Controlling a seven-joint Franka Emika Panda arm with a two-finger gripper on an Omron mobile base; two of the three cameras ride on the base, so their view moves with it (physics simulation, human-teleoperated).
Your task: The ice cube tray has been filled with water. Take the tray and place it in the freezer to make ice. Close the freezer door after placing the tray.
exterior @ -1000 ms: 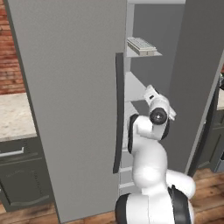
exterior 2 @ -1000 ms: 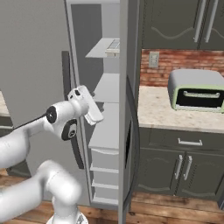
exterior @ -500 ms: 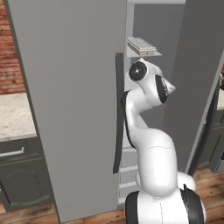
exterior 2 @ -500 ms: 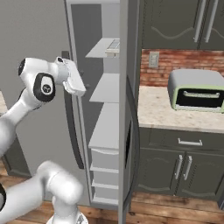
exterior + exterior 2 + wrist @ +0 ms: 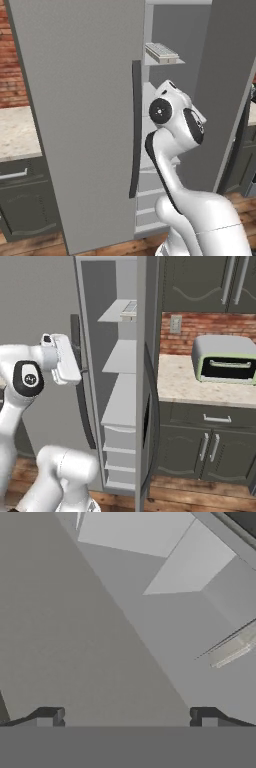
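The ice cube tray [image 5: 161, 51] lies flat on the upper white shelf inside the freezer [image 5: 162, 100], apart from my hand. From the right the tray [image 5: 130, 307] shows on the same top shelf. The freezer door [image 5: 225, 95] stands wide open; in the right base view the freezer door [image 5: 142, 356] is edge-on with its black panel facing right. My gripper [image 5: 70, 362] hangs open and empty at mid height, just left of the freezer opening. In the hand view the gripper [image 5: 127, 716] has its tips far apart, with the tray [image 5: 232, 648] off to the right.
The plain grey fridge door [image 5: 75, 115] with its dark handle [image 5: 135, 125] stands shut on the left. A green toaster oven [image 5: 225, 358] sits on the counter [image 5: 190, 386] to the right, above dark cabinets. White drawers [image 5: 120, 443] fill the freezer's lower part.
The arm has swung up and left, carrying the hand from in front of the freezer shelves to beside the fridge door handle. The tray stays on its shelf; the jaws stay open.
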